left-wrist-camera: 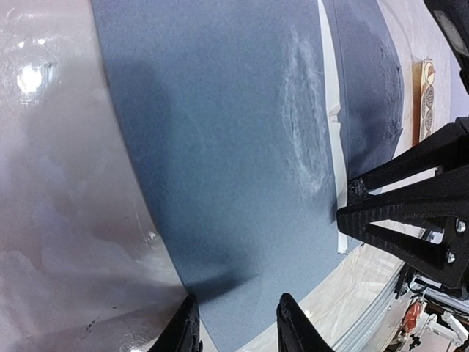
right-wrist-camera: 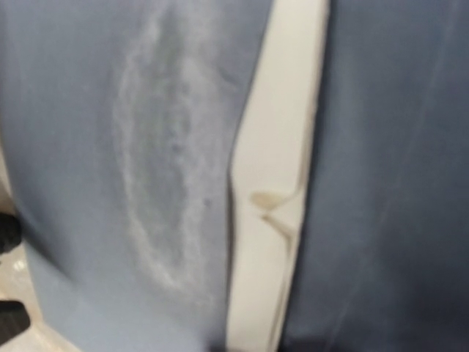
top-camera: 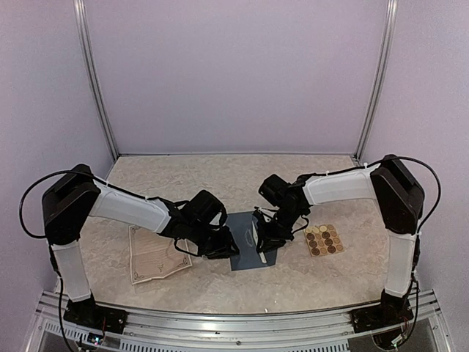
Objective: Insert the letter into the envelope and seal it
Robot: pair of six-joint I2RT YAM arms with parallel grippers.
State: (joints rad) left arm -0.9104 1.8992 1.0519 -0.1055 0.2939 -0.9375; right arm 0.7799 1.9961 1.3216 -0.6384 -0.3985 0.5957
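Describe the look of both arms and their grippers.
Both the left arm and right arm have white shells between bulky black joints, with thin black cables looping alongside. The left gripper and right gripper are black; the right one's fingers are triangular open frames.

My left hand [left-wrist-camera: 238, 330] shows at the bottom. Its two black fingers [left-wrist-camera: 185, 328] are apart, with a gap between them. Under them the blue envelope [left-wrist-camera: 220, 147] lies flat on the pale, shiny surface [left-wrist-camera: 58, 220], and its edge runs through the gap. A white strip [left-wrist-camera: 331, 110] runs down the envelope, with a pale rubbed mark [left-wrist-camera: 304, 125] just beside it. My right hand [left-wrist-camera: 348, 209] comes in from the side, its black tip at the strip. A tan sticker sheet [left-wrist-camera: 425, 103] peeks out behind it.
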